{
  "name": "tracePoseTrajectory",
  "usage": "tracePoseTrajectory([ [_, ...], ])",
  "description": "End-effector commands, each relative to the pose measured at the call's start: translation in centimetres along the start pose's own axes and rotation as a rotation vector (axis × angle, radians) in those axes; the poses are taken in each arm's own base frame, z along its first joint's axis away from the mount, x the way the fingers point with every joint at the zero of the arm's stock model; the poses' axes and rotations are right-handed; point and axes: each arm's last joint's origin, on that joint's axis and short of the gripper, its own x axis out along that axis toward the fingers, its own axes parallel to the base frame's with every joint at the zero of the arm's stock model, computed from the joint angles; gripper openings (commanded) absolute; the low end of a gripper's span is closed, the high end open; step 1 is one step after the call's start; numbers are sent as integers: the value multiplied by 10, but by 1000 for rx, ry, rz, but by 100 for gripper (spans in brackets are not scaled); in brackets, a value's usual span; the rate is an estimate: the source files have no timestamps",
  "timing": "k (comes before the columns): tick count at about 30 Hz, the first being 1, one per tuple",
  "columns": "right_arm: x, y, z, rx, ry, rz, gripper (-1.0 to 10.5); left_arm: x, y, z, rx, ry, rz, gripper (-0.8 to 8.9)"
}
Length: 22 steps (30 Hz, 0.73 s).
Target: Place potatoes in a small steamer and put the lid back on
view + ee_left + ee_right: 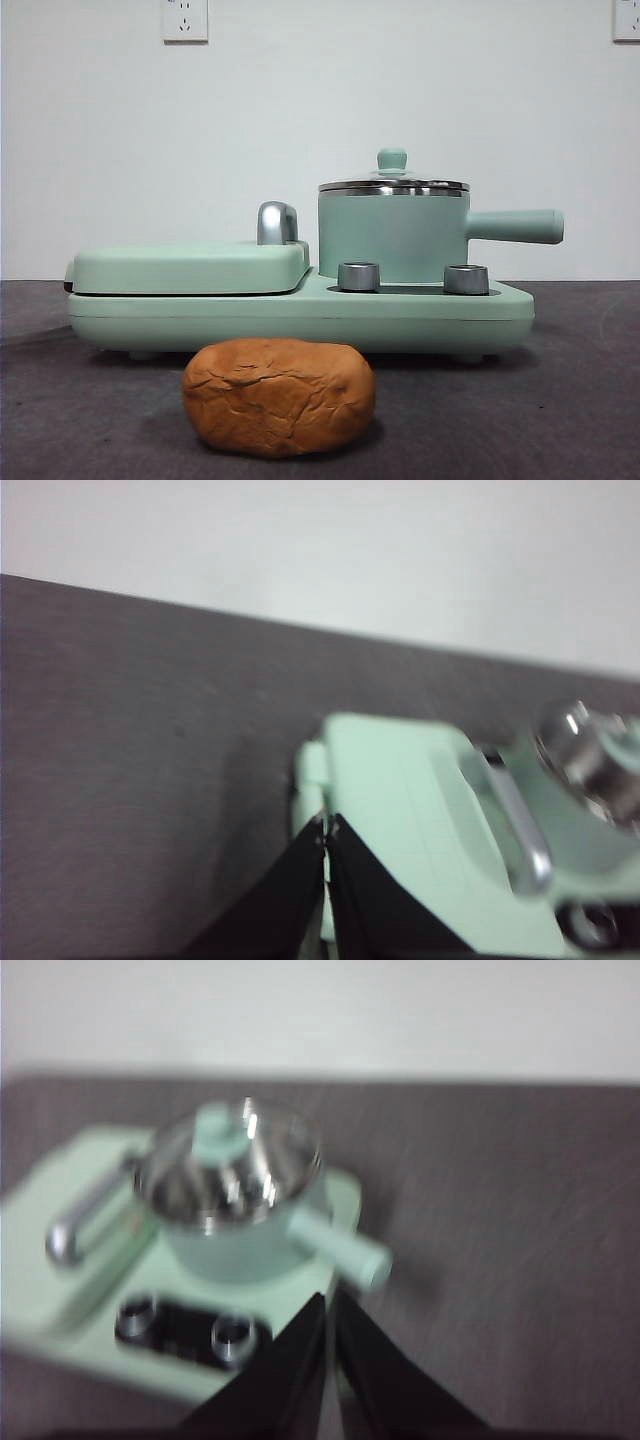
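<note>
Nearest the front edge of the tabletop (580, 420) lies the potato (278, 396), one orange-brown lump with cracked skin, resting on the dark surface just in front of the mint-green cooker base (300, 318) and apart from it. It sits out in the open, free on all sides, so I judge either of my arms can reach it from above.

Behind it, the small steamer (392, 238) stands on the base toward the right edge, its straight handle pointing at that edge. The glass lid (393, 184) is seated on the steel rim, knob up, so the pot is closed; through the glass I cannot make out anything inside, and the potato is plainly not in it. I judge the lid must come off first.

Beside the pot, the flat griddle cover (188, 266) lies shut, its chrome handle standing near the pot's wall.

My left end effector (326, 827) is held up short of the base, pointing toward its griddle end, tips pressed together, holding nothing. My right end effector (328, 1302) is held up away from the base and the pot's handle, likewise closed and empty.
</note>
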Motion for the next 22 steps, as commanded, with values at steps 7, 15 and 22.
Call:
tracePoseTrajectory([
  [7, 32, 5, -2, -367, 180, 134, 14, 18, -23, -3, 502, 77, -357, 9],
  [15, 35, 15, -4, -587, 172, 224, 192, 21, -38, -4, 598, 45, -463, 289],
  [22, 35, 16, -3, -561, 167, 224, 249, 23, -47, 3, 556, -25, -499, 308],
])
